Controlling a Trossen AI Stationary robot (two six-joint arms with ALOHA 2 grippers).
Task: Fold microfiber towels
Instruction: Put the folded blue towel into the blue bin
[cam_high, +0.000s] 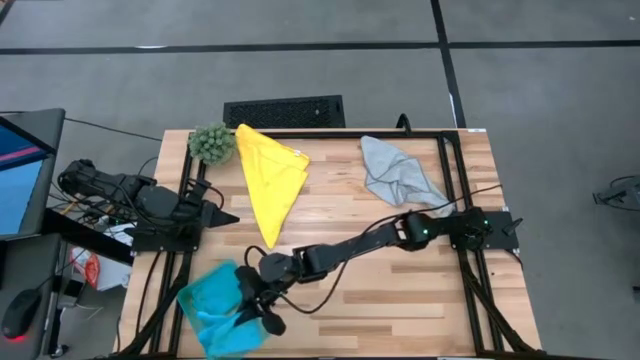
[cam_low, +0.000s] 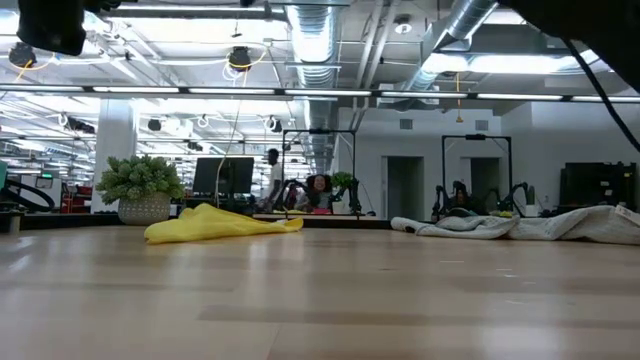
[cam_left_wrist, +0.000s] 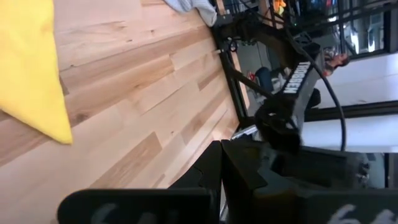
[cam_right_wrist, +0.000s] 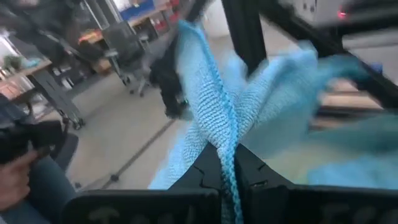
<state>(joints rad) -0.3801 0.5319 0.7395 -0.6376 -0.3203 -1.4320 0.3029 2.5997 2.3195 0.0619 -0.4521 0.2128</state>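
Observation:
A bunch of bright blue microfiber towel (cam_high: 212, 312) hangs over the table's near left corner, and I cannot tell if it is one cloth or more. My right gripper (cam_high: 258, 308) reaches across the table to it and is shut on the blue cloth (cam_right_wrist: 249, 106). A yellow towel (cam_high: 270, 178) lies folded to a point at the far left, also in the low view (cam_low: 215, 225). A light grey towel (cam_high: 395, 172) lies crumpled at the far right. My left gripper (cam_high: 226, 216) is shut and empty at the table's left edge. No teal green towel shows. My right gripper pinches a raised ridge of the blue cloth (cam_right_wrist: 227, 163) between its two fingers. The fingers come from the table's right side, slanting down. The ridge stands up ahead of the fingers and the rest of the cloth hangs in the air over the table's corner.
A small fuzzy green plant ball (cam_high: 212, 142) stands at the far left corner beside the yellow towel. The black frame rails (cam_high: 455, 190) run along both table sides. Bare wood (cam_high: 400, 290) lies between the towels in the middle and near right.

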